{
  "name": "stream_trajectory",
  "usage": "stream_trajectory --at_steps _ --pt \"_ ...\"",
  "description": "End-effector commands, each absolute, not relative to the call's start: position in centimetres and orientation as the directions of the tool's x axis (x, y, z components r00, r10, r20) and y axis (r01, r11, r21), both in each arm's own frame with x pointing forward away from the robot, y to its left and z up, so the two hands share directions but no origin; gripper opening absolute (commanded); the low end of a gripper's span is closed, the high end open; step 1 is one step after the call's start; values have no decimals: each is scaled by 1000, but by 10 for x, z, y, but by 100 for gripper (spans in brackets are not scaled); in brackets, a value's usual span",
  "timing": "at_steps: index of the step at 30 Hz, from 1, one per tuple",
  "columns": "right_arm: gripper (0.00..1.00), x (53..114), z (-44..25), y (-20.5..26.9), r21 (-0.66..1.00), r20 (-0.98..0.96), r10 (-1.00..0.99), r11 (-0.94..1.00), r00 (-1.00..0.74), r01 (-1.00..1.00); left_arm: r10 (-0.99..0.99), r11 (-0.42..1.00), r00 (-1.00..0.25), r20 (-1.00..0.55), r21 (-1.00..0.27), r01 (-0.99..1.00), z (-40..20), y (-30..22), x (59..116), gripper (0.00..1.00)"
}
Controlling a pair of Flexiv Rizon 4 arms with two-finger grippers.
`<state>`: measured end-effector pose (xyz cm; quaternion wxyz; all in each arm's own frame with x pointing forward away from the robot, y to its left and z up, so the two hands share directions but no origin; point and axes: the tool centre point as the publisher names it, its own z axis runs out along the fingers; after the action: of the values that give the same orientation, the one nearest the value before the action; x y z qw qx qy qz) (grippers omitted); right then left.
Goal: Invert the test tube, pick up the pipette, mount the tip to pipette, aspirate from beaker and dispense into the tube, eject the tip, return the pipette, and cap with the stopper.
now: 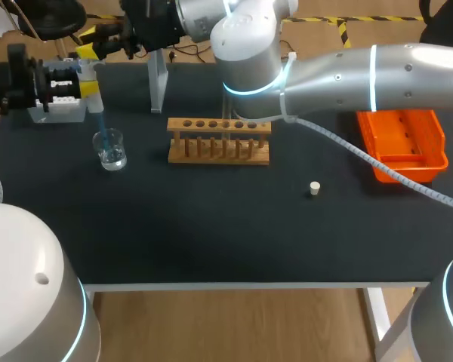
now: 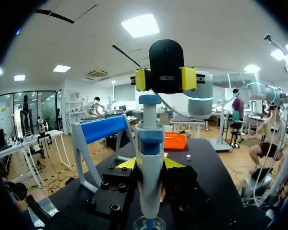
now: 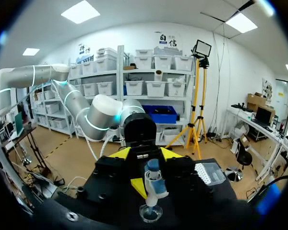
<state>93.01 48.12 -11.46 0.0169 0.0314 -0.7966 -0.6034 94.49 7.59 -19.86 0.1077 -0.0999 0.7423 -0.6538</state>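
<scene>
- Your left gripper (image 2: 149,164): clamped on the pipette (image 2: 150,143), with a yellow fingertip pressed to each side of its body. It sits at the table's (image 1: 211,226) far left.
- Pipette: upright, plunger end up. Its blue tip (image 1: 100,124) points down into the beaker (image 1: 109,148).
- Beaker: clear glass, standing directly under the pipette, left of the rack (image 1: 219,141).
- Your right arm (image 1: 347,75): comes in from the right and crosses the far edge to the left corner.
- Your right gripper (image 2: 166,79): fingers apart and holding nothing. It hangs just above the plunger; you cannot tell whether it touches.
- Rack: wooden, at mid-table. You cannot make out a tube in it.
- Stopper (image 1: 314,188): small and white, lying alone on the black top, right of the rack and nearer you.
- Bin (image 1: 404,143): orange, at the right edge.
- Stand (image 1: 157,79): grey upright with a blue bar, behind the rack's left end.
- White box (image 1: 59,109): under your left gripper, beside the pipette.
</scene>
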Motion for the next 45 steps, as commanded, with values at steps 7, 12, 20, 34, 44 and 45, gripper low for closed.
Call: stream_trajectory --at_steps 7,12,20,34,44,45 --pt "100 925 -93 404 941 -72 -65 326 -995 -89 -291 126 -956 -29 -992 -8 -198 76 944 0" --pt "100 924 -92 359 929 -91 -96 349 -991 -120 -291 126 -956 -29 -992 -8 -198 76 944 0" --pt "100 932 -104 283 922 -98 -65 370 -993 -115 -291 126 -956 -29 -992 -8 -198 76 944 0" --pt "100 926 -137 191 929 -112 -42 351 -993 -119 -291 126 -956 -29 -992 -8 -198 76 944 0" --pt "100 936 -178 170 937 -98 -79 327 -992 -119 -291 126 -956 -29 -992 -8 -198 76 944 0" --pt "100 939 -183 169 938 -100 -79 326 -992 -121 -291 126 -956 -29 -992 -8 -198 76 944 0"
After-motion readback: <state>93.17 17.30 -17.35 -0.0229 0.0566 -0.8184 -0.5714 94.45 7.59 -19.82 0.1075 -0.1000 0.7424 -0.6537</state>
